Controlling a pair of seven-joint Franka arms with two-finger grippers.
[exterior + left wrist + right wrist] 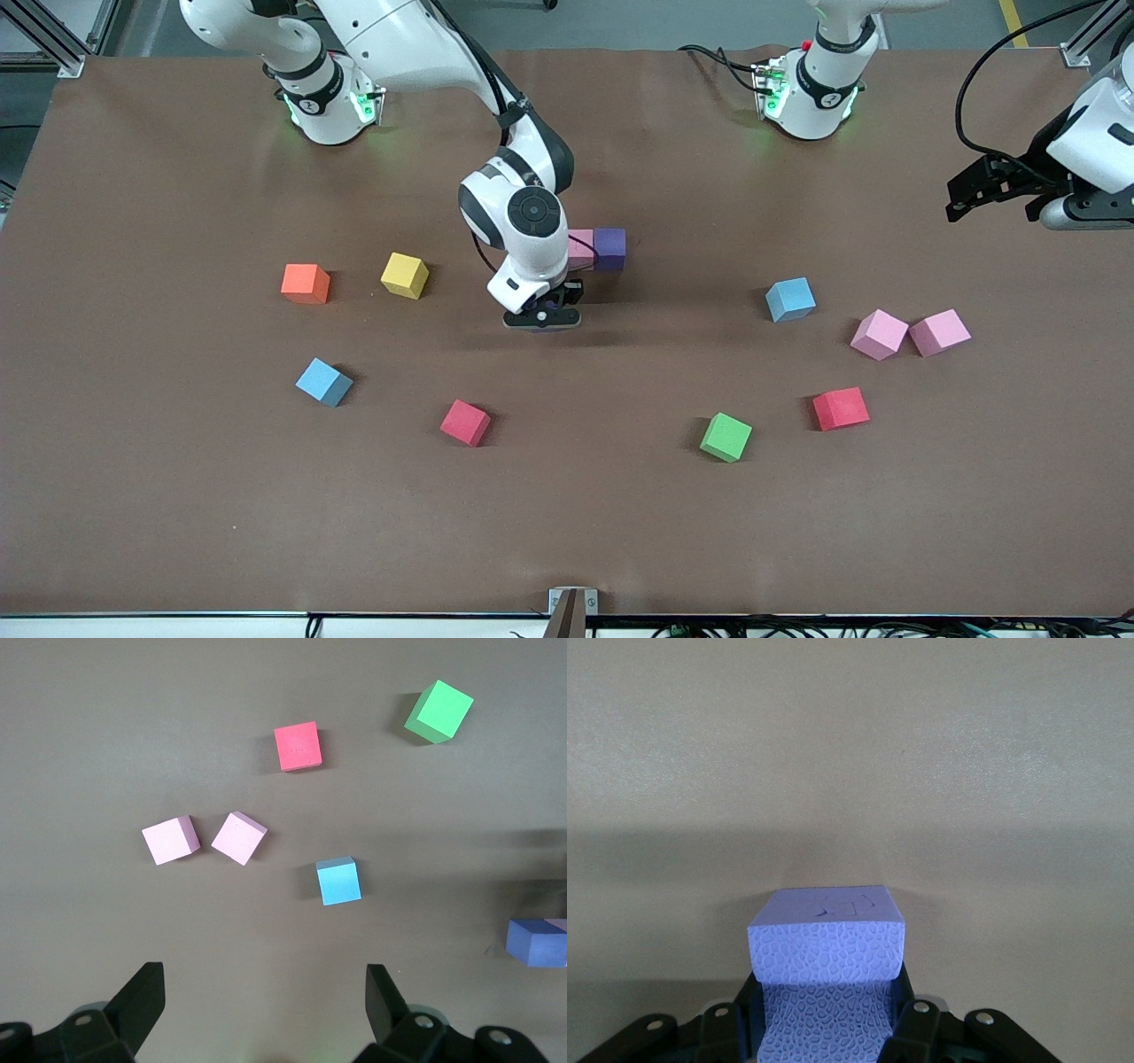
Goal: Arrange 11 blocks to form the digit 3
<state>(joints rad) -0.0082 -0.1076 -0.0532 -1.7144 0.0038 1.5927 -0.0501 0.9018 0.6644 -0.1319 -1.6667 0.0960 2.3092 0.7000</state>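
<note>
Currently:
right gripper (542, 312): hanging low over mid-tabletop (567, 514), fingers clamping a purple block (827, 939)
left gripper (266, 1001): waiting over the left arm's end of the tabletop, fingers standing wide apart, holding nothing
placed pair: pink block (580, 247) touching dark purple block (609, 248), sitting just beside the right gripper
loose blocks: lying scattered around; two pink ones (910, 333) sitting almost touching near the left arm's end

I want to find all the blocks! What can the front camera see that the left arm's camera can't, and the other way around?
Only the front view shows the orange block, yellow block, the blue block and red block at the right arm's end, and the right gripper shut on a purple block. Both views show the left gripper with jaws open. Both show the green block.
</note>
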